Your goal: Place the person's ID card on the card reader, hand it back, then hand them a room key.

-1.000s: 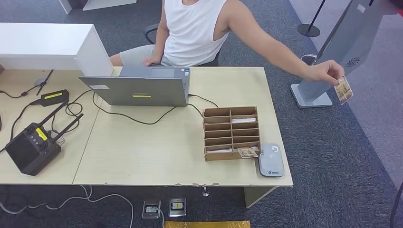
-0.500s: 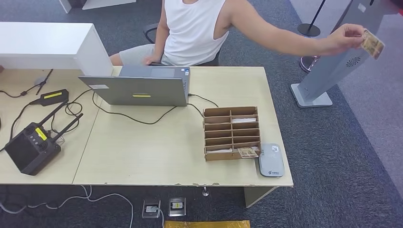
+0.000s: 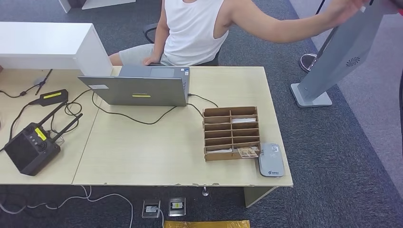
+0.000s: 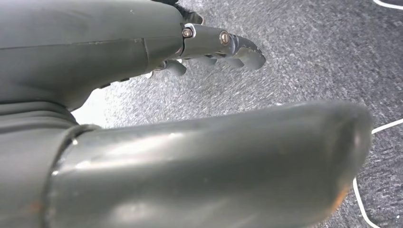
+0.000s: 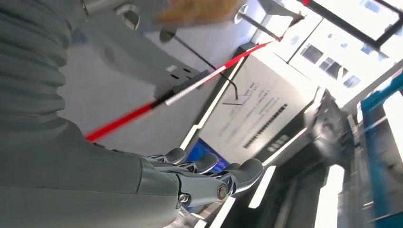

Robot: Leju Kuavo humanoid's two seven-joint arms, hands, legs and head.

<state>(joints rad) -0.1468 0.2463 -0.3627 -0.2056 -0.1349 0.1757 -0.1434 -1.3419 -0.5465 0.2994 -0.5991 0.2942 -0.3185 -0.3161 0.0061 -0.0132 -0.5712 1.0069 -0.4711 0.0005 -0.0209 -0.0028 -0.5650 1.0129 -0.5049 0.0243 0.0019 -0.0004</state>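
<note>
person's arm (image 3: 285,28) has lifted ID card out of frame | right hand (image 5: 209,178) raised, empty, fingers apart | left hand (image 4: 214,47) empty, loosely open | handover pending

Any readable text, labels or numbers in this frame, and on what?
None can be read as words.
Card reader: pale marks, too small.
Laptop: yellow label, illegible.
Remote controller: yellow label, illegible.
White sign in the right wrist view: dark lines of print, blurred.

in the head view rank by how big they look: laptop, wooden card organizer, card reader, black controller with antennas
1. laptop
2. wooden card organizer
3. black controller, close to the organizer with its antennas, so that pair is unsure
4. card reader
</note>
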